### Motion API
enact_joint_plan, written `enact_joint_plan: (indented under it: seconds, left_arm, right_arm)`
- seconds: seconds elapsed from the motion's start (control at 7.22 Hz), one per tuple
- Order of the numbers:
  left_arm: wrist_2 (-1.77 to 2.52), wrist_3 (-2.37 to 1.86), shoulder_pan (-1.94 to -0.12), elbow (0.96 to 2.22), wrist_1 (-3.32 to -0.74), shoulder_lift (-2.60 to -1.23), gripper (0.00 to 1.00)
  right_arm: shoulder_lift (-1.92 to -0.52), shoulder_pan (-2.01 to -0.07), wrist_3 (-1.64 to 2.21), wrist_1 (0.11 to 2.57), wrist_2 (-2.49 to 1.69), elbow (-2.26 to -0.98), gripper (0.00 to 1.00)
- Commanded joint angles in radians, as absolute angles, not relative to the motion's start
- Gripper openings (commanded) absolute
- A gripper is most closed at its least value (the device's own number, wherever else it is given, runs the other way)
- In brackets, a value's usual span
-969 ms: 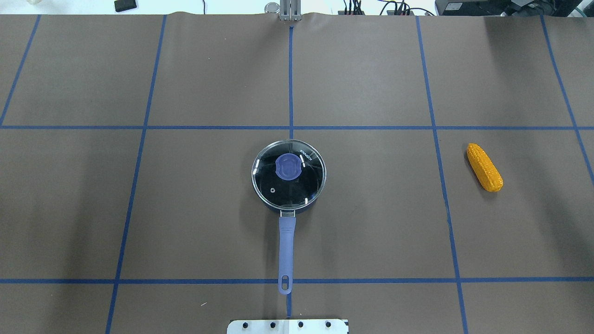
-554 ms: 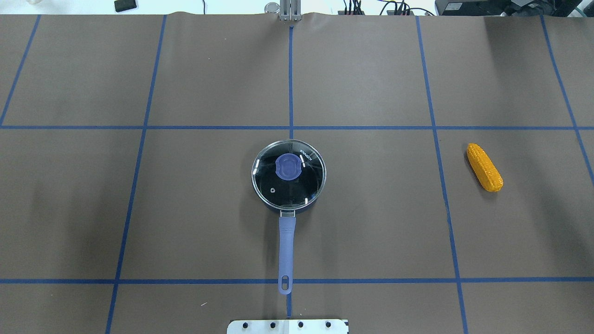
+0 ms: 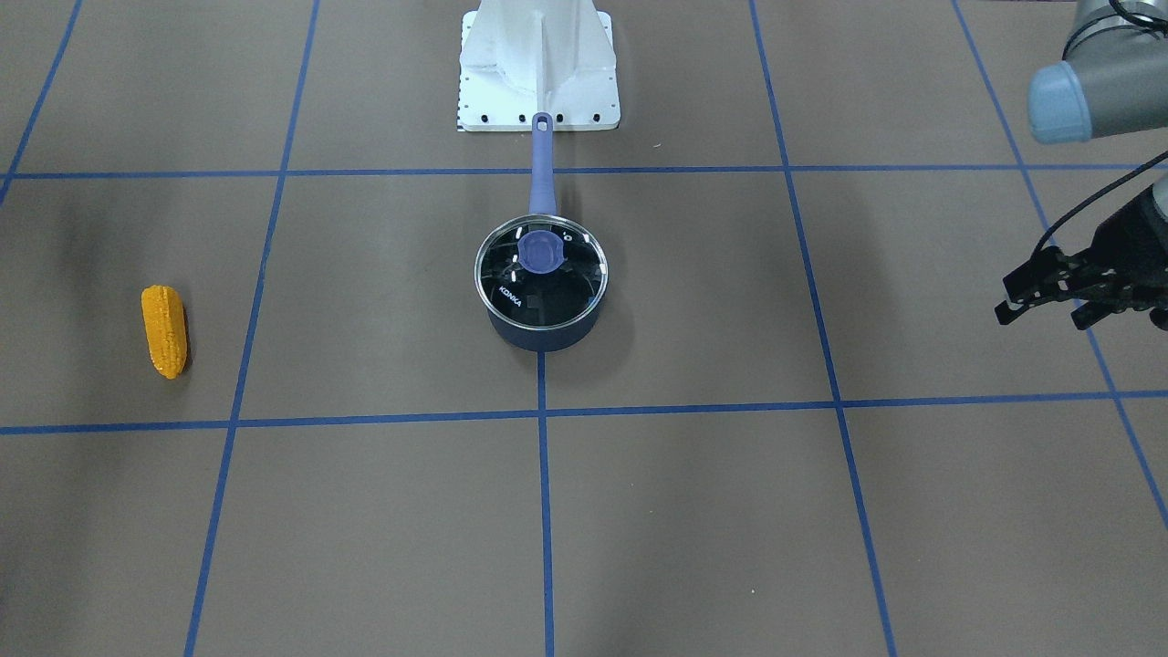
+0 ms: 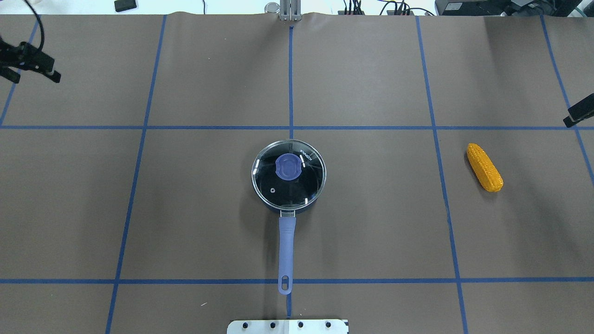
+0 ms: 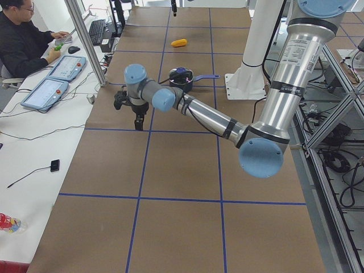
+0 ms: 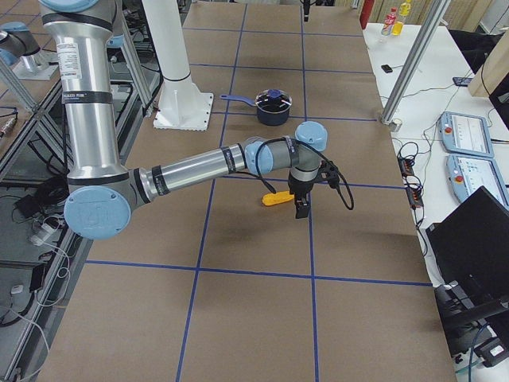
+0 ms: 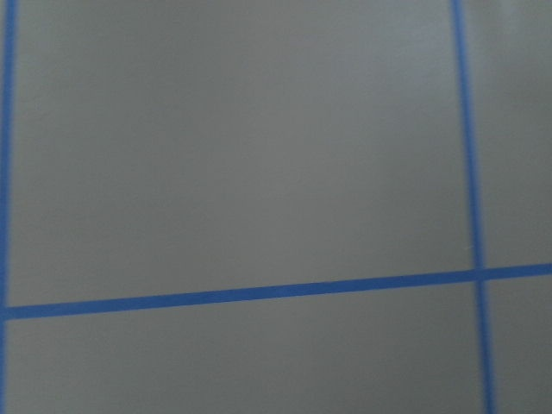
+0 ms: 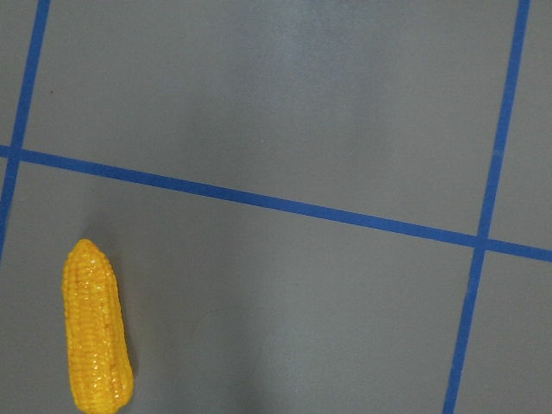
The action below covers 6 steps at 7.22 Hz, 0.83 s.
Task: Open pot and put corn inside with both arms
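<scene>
- Currently the pot [image 4: 288,178] sits mid-counter [image 4: 209,208], right on the centre blue tape line [image 4: 291,79].
- Glass lid [image 4: 297,185] is seated on the pot, closed. Lavender knob [image 4: 288,166] on top, nothing touching it.
- Long handle [image 4: 287,253] runs straight toward the robot's white base plate [image 4: 287,326]. Its tip stops just short of the plate.
- Corn [image 4: 484,167] lies flat on the counter on the robot's right, one grid column over from the pot and well apart from it. Cob is angled slightly off the grid lines.
- Left end effector [image 3: 1042,315] hangs above the counter at the far left edge, well apart from the pot. Its two fingers [image 3: 1006,313] stand apart with nothing between them.
- Left wrist view is blurred and shows only bare counter and tape lines.
- Right end effector [image 6: 302,208] hovers above the counter near the corn, not touching it. In the overhead view only a black sliver shows at the right edge, so whether its fingers are apart or together cannot be told.
- Right wrist view looks down on the corn at lower left, with tape lines crossing beside it.
- A seated person in black [image 5: 17,40] is at the bench off the counter's long side.
</scene>
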State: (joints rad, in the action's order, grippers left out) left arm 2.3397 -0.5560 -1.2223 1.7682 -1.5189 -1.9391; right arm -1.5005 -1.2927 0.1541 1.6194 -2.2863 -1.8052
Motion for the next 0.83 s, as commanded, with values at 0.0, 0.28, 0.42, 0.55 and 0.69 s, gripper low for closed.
enact_joint_plan:
  seconds: [0.0, 0.28, 0.42, 0.55, 0.69]
  left_arm:
    - [2.335, -0.569, -1.151, 1.802, -1.333, -2.123, 1.0]
    - [2.333, -0.635, -1.117, 1.807, -1.336, -2.169, 1.0]
    - [2.332, -0.665, -1.071, 1.812, -1.336, -2.199, 1.0]
    - [2.33, -0.723, -1.028, 1.818, -1.336, -2.229, 1.0]
    - [2.316, -0.748, -0.987, 1.838, -1.336, -2.24, 1.0]
  right_arm:
    - [-1.543, -1.276, 0.15, 1.426, -2.29, -1.798, 1.0]
    - [-1.597, -1.276, 0.161, 1.327, -2.286, -1.787, 1.0]
    - [-1.598, -1.279, 0.149, 1.315, -2.28, -1.778, 1.0]
    - [-1.589, -1.276, 0.162, 1.307, -2.275, -1.773, 1.0]
    - [-1.589, -1.275, 0.153, 1.304, -2.295, -1.763, 1.0]
